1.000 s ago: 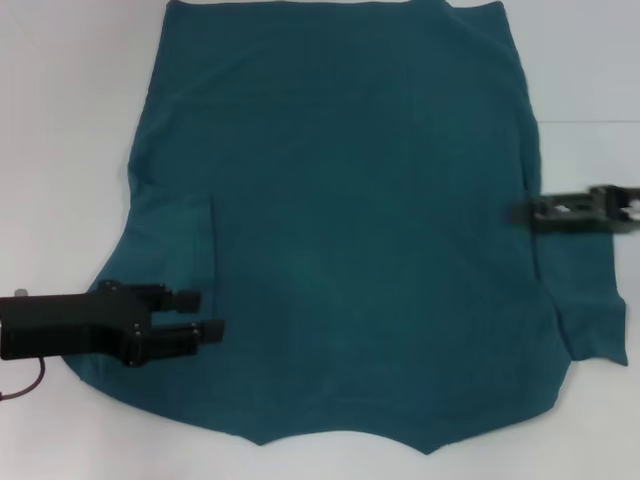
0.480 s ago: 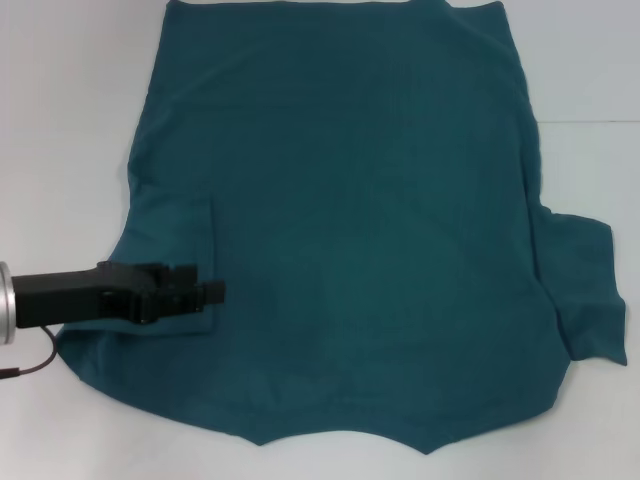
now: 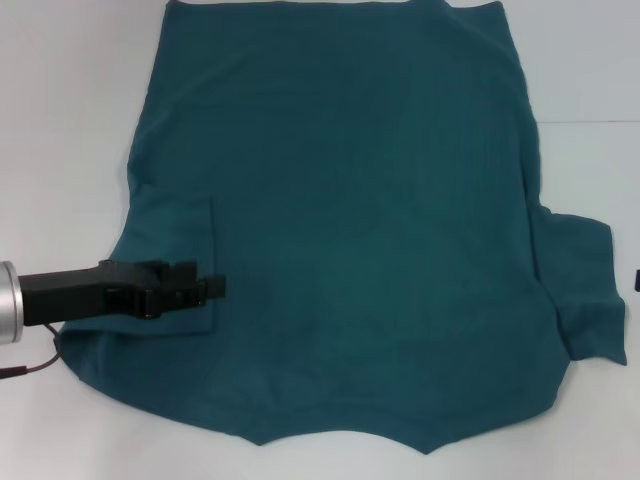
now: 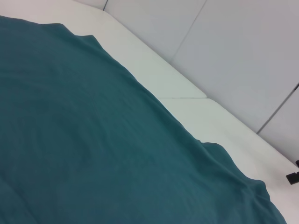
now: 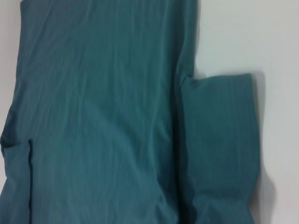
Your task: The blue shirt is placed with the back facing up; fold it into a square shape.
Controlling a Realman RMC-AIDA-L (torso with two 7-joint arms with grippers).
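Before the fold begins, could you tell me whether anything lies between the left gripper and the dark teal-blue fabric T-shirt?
Nothing visible does. The left gripper sits directly over the left sleeve of the dark teal-blue fabric T-shirt, spread flat on the white table. The right gripper shows only as a sliver at the head view's right edge.

No readable text, label, brand, number or sign anywhere around my pincers, none on the blue shirt (image 3: 340,220) fabric, none on my left arm's black housing.
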